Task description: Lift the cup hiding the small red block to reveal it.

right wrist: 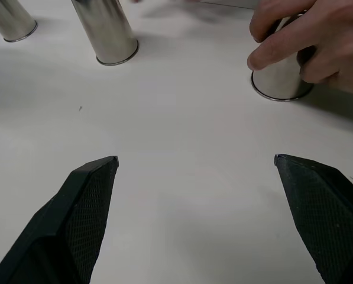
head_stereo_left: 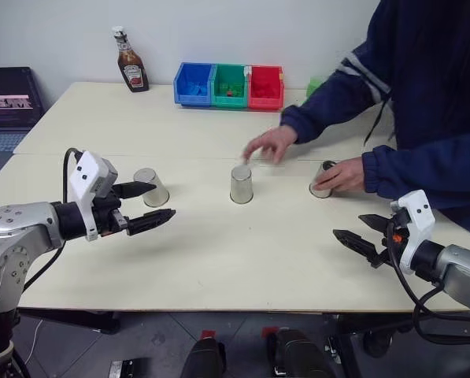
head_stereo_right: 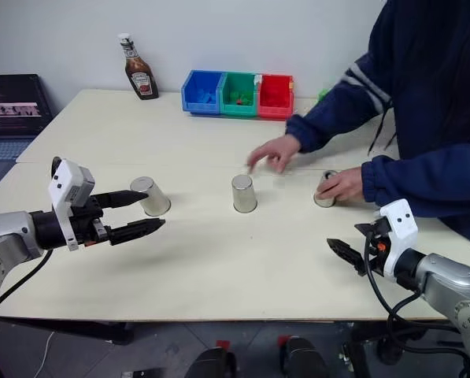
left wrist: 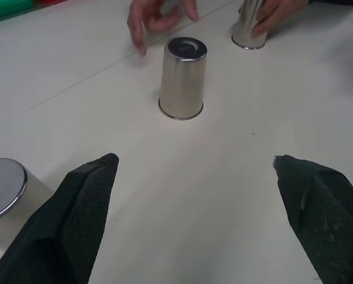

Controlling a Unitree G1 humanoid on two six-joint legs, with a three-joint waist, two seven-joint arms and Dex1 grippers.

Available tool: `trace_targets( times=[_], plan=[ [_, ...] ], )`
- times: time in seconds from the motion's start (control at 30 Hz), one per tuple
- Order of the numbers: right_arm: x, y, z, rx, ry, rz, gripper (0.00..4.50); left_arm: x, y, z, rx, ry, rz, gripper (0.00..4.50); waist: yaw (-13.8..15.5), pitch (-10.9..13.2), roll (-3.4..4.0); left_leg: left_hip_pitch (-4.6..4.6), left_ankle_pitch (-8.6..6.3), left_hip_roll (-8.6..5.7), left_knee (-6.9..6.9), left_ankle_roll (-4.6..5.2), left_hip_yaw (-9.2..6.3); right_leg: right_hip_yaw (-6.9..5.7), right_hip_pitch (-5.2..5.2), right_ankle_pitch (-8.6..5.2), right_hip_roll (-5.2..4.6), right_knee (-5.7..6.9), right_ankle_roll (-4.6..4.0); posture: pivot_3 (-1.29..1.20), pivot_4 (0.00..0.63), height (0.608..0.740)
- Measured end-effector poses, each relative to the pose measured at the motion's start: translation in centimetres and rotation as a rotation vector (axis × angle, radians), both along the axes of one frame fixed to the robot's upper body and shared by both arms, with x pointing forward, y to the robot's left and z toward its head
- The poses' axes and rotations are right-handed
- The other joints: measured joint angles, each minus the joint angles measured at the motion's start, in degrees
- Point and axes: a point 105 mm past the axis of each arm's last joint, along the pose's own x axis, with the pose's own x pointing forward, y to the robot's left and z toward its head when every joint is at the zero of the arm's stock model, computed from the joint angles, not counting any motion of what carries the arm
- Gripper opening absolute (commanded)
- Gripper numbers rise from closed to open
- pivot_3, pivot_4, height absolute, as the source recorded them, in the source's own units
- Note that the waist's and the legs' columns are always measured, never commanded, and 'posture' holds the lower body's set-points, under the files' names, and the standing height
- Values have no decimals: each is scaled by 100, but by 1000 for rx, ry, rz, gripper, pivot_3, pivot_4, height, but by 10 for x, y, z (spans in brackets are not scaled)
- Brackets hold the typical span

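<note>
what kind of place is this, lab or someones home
Probably a lab or workshop rather than a home: a plain pale table against a bare wall, a row of blue, green and red parts bins, and a laptop at the table's side.

3 shiny silver cups, the left one [head_stereo_left: 151,187], the middle one [head_stereo_left: 241,183] and the right one [head_stereo_left: 322,180], are standing out against the cream worktop [head_stereo_left: 219,260]. Blue [head_stereo_left: 194,83], green [head_stereo_left: 230,85] and red [head_stereo_left: 265,87] bins are lining its far edge beside a brown sauce bottle [head_stereo_left: 130,62] with a white label. The person's sleeve [head_stereo_left: 353,87] is showing navy with pale stripes. Both grippers' fingers [left wrist: 75,219] are showing black.
</note>
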Motion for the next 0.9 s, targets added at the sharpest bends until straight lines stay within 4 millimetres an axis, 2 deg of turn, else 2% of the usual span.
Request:
trace_targets(
  times=[0.9],
  plan=[
    [-1,3,0,8,-7,8,4493,3,-3,2,16,-5,-18,4500,1,0,0,0,0,0,1,0,0,0,0,0,0,2,0,0,150,740]
  ],
)
